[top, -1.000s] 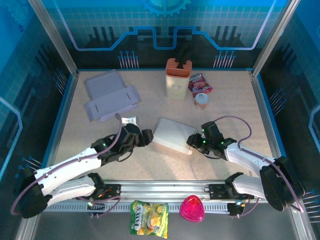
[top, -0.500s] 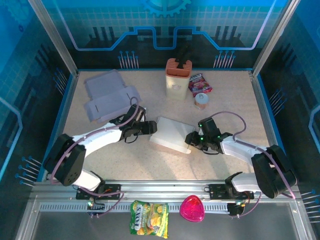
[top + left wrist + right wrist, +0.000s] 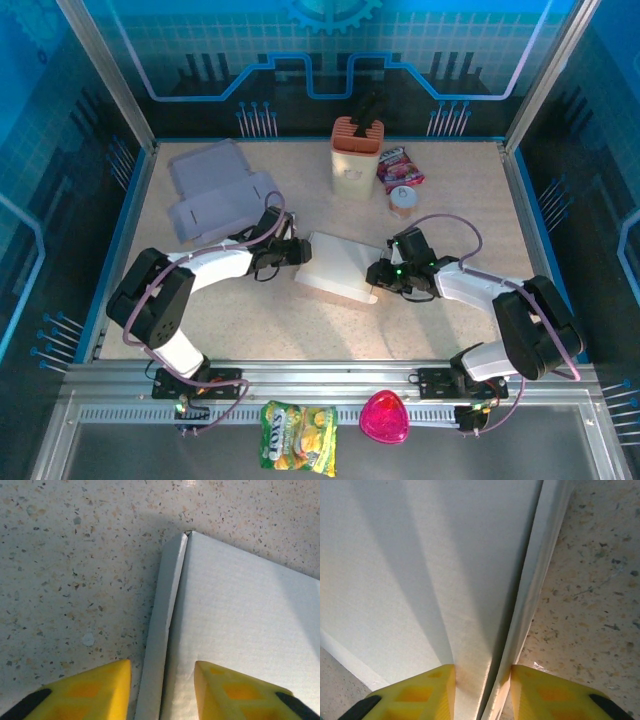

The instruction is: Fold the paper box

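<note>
Near the middle of the tabletop (image 3: 450, 180) lies the white paper box (image 3: 340, 265), flat and tilted a little, its lid side up. At the 9 o'clock side of the box stands the left end effector (image 3: 298, 252). In the left wrist view its yellow fingers (image 3: 85, 692) are partly open and stand on both sides of the box's narrow side wall, one over the speckled tabletop and one over the top face, with a gap on each side; it holds nothing. At the 3 o'clock side is the right end effector (image 3: 378, 275). Its fingers (image 3: 555, 692) stand narrower around the folded edge there, and one finger touches the flap, but if they really pinch it I cannot tell. A flattened grey cardboard (image 3: 215, 200) lies toward 10 o'clock, well apart from the box. Toward 12 o'clock stands a container with an orange lid (image 3: 357, 155), and just beside it, toward 1 o'clock, are a snack packet (image 3: 400, 168) and a small jar (image 3: 403, 203).
</note>
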Available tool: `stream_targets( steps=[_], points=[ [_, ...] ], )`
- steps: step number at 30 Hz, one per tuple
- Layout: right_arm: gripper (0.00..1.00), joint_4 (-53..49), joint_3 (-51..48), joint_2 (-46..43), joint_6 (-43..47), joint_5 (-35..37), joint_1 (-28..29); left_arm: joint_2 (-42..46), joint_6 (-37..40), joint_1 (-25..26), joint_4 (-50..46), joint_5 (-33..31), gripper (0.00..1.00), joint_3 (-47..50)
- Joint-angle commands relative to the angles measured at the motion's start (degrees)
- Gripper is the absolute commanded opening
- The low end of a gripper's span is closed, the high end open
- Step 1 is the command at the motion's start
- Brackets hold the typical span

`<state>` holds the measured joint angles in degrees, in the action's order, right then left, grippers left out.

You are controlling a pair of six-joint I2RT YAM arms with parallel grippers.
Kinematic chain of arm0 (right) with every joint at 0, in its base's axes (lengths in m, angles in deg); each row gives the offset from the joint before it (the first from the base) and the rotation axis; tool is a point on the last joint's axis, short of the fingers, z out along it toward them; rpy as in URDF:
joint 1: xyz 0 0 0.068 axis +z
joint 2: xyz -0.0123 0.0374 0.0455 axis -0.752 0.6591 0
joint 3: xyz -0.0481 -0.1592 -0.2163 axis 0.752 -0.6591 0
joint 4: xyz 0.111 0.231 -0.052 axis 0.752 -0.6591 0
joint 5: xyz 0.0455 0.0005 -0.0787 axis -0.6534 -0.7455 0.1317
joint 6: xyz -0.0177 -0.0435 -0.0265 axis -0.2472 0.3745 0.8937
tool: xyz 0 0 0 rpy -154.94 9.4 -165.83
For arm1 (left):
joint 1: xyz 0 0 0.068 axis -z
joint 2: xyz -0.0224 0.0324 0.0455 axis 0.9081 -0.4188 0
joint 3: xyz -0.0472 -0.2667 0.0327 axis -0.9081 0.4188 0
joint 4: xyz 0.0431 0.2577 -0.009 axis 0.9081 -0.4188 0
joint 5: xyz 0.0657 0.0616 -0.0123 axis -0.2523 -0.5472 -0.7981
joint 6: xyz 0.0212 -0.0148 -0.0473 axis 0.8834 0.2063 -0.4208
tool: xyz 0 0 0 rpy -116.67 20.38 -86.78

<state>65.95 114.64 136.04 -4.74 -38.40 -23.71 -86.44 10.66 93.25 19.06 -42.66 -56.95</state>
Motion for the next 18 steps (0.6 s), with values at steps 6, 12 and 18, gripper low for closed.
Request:
stream_targets(
  steps=[6,12,18],
  points=[
    [0.41,-3.5,0.9,0.1,4.2,-0.9,-0.9,0.4,-1.3,-0.8,5.7,2.2,0.31,5.8],
    [0.44,-2.7,0.9,-0.2,5.6,-3.9,-3.0,2.9,-3.3,-0.8,8.2,3.0,0.31,9.6],
    [0.53,-1.8,0.7,-0.6,7.2,-7.0,-5.0,4.7,-5.0,-0.8,10.4,4.2,0.29,12.5]
  ],
)
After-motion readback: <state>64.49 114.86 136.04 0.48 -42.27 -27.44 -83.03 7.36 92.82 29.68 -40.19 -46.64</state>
